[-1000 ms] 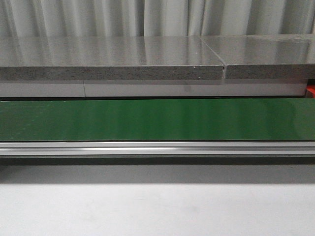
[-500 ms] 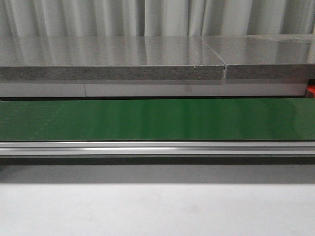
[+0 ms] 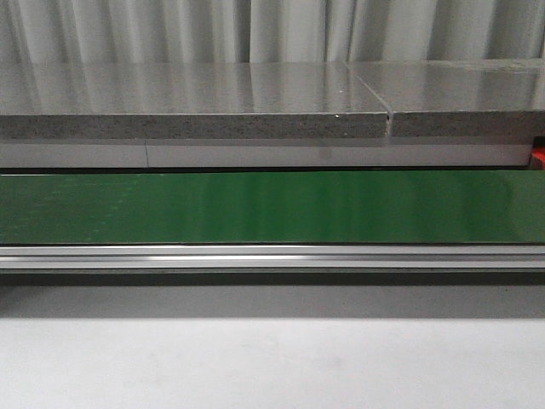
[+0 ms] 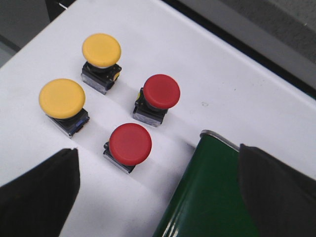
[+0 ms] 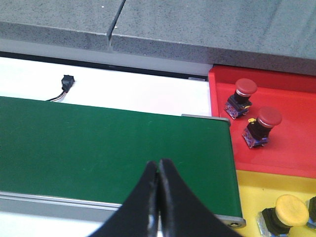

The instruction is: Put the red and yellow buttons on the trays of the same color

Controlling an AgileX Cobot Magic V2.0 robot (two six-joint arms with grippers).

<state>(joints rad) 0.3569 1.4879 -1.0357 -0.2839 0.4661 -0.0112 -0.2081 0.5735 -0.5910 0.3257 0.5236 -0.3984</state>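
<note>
The green belt [image 3: 272, 207] runs across the front view, with a grey stone shelf [image 3: 196, 102] behind it and a white table [image 3: 272, 362] in front; neither arm shows there.

Off one end of the belt, four buttons stand upright on the white table, each a round mushroom cap on a small dark, metal-edged block. Two are yellow [image 4: 101, 50] [image 4: 61, 98], set farther from the belt. Two are red [image 4: 161, 91] [image 4: 130, 143], nearer the belt, the second just beside its rounded end. All four are apart from one another. The left gripper [image 4: 158, 192] hangs over this spot with its fingers [image 4: 39, 197] spread wide, holding nothing.

Off the other end of the belt lies a red tray [image 5: 296, 148] carrying two red buttons [image 5: 245, 88] [image 5: 269, 117], tilted, on dark blocks. Beside it a yellow tray [image 5: 256, 190] holds a yellow button [image 5: 291, 210], and the edge of another thing shows at the frame border. The right gripper [image 5: 159, 170] hovers over the belt, its fingers pressed together, empty
</note>
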